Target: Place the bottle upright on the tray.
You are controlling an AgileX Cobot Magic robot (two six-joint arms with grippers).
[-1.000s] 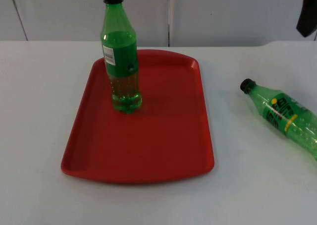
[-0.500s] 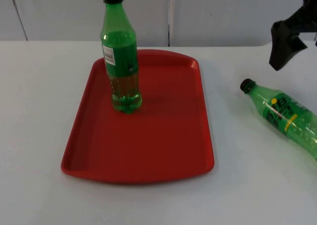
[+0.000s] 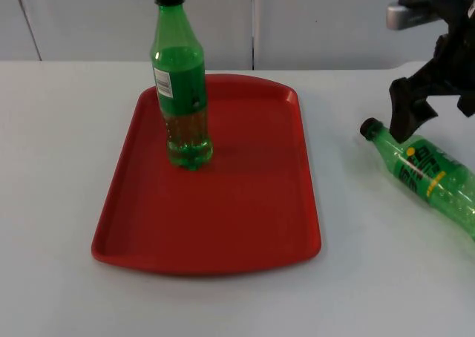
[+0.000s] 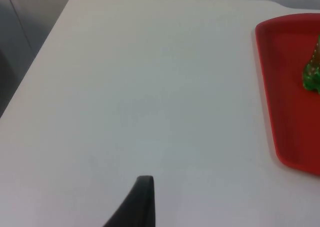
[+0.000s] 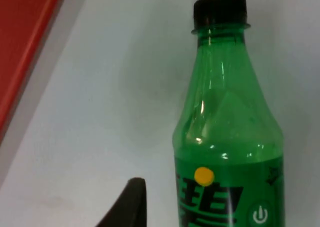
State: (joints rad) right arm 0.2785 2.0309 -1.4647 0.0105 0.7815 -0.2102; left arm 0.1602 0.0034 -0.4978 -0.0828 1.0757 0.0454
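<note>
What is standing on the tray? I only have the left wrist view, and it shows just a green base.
Observer: A green bottle, upright, on the tray's far half, left of the middle.
Operator: Left gripper waits over bare table here. Any other bottle?
Observer: Yes, a second bottle lies on its side on the table right of the tray, its cap pointing toward the tray.
Operator: Where is the right gripper?
Observer: The right gripper hovers just above the second bottle's neck, near the cap.
</note>
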